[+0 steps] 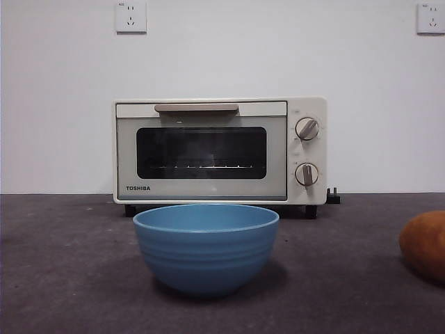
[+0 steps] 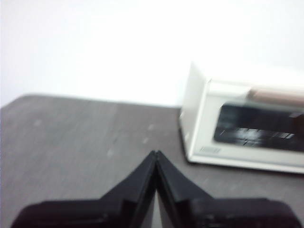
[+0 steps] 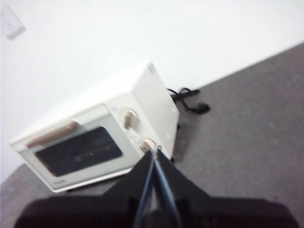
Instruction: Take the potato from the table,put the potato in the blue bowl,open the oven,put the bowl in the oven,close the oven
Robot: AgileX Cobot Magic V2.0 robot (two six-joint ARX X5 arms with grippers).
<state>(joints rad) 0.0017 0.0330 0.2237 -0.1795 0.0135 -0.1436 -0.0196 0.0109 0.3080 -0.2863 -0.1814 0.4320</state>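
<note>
Potato [image 1: 425, 245] lies bare on the desk [image 1: 69, 278] toward its near right corner, cut by the front view's frame and well apart from everything else, so by my reading nothing of the task has begun: it has yet to be lifted and dropped into the bowl, and the door opened, the bowl slid inside and the door shut again all remain. Blue bowl [image 1: 206, 247] stands upright near the middle of the desk's near edge; its inside is hidden from this low view, but with the potato outside it I judge it empty. Neither arm shows in the front view; the left pincer [image 2: 156, 154] and the right pincer [image 3: 156, 153] each hang above the desk with jaws pressed together at the tips, gripping nothing. Farther back, toward the desk's far edge, the oven [image 1: 208, 149] sits with its dark glass door closed and its bar handle untouched. Black lettering at the door's lower corner reads TOSHIBA; marks around the two knobs are too small to read.
</note>
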